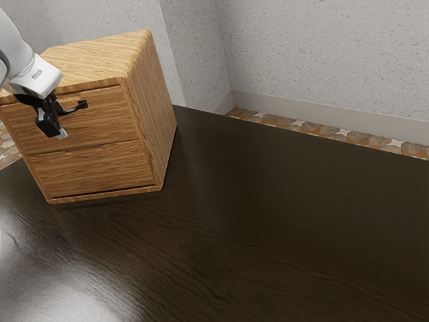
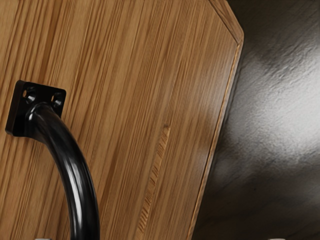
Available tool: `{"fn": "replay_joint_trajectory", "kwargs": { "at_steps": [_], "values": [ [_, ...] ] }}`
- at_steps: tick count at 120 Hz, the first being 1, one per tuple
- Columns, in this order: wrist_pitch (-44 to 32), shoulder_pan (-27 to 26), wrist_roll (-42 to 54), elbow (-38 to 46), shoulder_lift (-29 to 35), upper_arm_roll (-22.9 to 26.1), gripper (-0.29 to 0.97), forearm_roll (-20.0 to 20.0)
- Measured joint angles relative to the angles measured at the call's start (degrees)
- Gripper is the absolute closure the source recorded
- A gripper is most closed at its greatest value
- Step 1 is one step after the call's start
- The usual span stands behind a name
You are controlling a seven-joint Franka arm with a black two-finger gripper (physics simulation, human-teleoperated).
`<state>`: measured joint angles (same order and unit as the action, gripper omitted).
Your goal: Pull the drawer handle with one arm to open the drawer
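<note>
A wooden cabinet (image 1: 151, 100) stands at the exterior view's left on the dark table (image 1: 255, 221). Its top drawer (image 1: 100, 125) carries a black curved handle (image 1: 75, 106) and its front looks flush with the cabinet. My gripper (image 1: 52, 124) is at the handle's end nearer the arm, open, with the bar running in between the fingers. In the wrist view the handle (image 2: 70, 165) curves from its square mounting plate (image 2: 35, 107) down toward my hand, close against the drawer front (image 2: 140, 100).
A second drawer (image 1: 94, 168) without a visible handle sits below the top one. The table stretches wide and bare to the exterior view's right. A grey wall (image 1: 322, 54) and patterned floor strip (image 1: 335, 131) lie behind.
</note>
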<state>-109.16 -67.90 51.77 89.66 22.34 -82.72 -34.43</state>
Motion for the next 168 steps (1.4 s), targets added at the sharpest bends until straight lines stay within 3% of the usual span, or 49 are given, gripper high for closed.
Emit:
{"fn": "replay_joint_trajectory", "kwargs": {
  "at_steps": [49, 60, 101, 117, 139, 155, 168],
  "values": [
    [0.1, 0.6, 0.1, 0.5, -0.5, 0.4, 0.12, 0.4],
    [0.1, 2.5, 0.1, 0.6, -0.5, 2.1, 0.17, 0.5],
    [0.4, 5.7, 0.2, 2.2, -0.5, 5.2, 0.09, 0.8],
    [0.4, 5.9, 0.2, 2.4, -0.5, 5.6, 0.13, 0.9],
    [0.6, 12.1, 0.2, 4.3, -0.2, 11.4, 0.16, 0.9],
    [0.5, 13.4, 0.1, 5.2, -0.1, 12.5, 0.06, 0.9],
    [0.5, 13.7, 0.1, 5.3, 0.1, 12.7, 0.1, 0.9]
  ]
}}
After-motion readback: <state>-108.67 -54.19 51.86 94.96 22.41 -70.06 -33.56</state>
